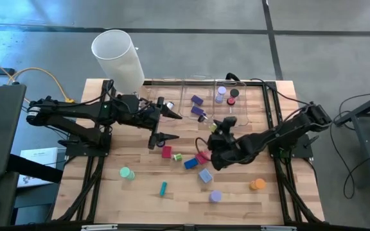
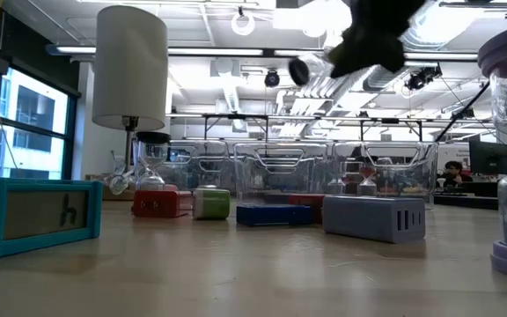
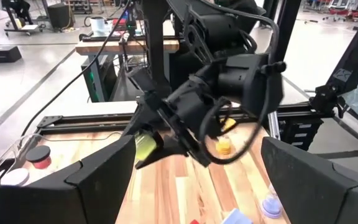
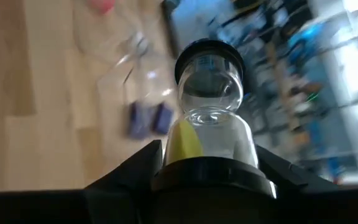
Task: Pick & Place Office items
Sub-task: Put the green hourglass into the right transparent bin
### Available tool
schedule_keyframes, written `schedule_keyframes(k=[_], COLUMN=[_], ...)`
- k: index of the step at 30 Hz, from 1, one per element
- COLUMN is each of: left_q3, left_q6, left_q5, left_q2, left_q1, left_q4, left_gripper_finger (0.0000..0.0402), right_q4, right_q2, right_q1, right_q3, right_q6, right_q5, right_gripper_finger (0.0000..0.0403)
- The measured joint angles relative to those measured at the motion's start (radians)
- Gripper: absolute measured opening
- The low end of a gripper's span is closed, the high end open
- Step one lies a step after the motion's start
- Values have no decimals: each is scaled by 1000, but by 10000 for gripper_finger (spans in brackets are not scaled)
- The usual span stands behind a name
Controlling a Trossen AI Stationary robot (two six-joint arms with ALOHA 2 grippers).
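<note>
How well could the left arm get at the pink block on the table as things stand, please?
Probably well. The left gripper is open and empty, hanging high above the pink block, with open air between them. The right gripper holds a sand timer farther off.

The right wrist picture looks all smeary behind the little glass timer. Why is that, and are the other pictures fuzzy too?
In the right wrist view the sand timer in the right gripper is sharp, while the table and bins behind streak as if in motion. In the low view the teal block up close is soft. The high view is crisp all over.
</note>
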Motion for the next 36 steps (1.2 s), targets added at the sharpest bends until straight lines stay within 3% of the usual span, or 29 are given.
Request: schedule_keyframes(k=[5,10,16,24,36], left_q3=[0,0,0,0,0], left_q6=[7,8,7,-5,-7], left_q5=[-1,-1,-1,-1,0], left_q2=[0,0,0,0,0], left_q1=[0,0,0,0,0], left_q4=[0,0,-2,-9,-37], left_gripper_finger=[340,340,340,340,340], right_q4=[-225,-347,-369,-342,-309], right_q2=[-67,-137,-188,-180,-114], right_q1=[-32,-108,-287,-546,-755], right_q3=[0,0,0,0,0], right_q6=[260,354,283,124,-7], right_q5=[-151,-327,-481,-674,-844], right_gripper_finger=[183,183,195,182,183])
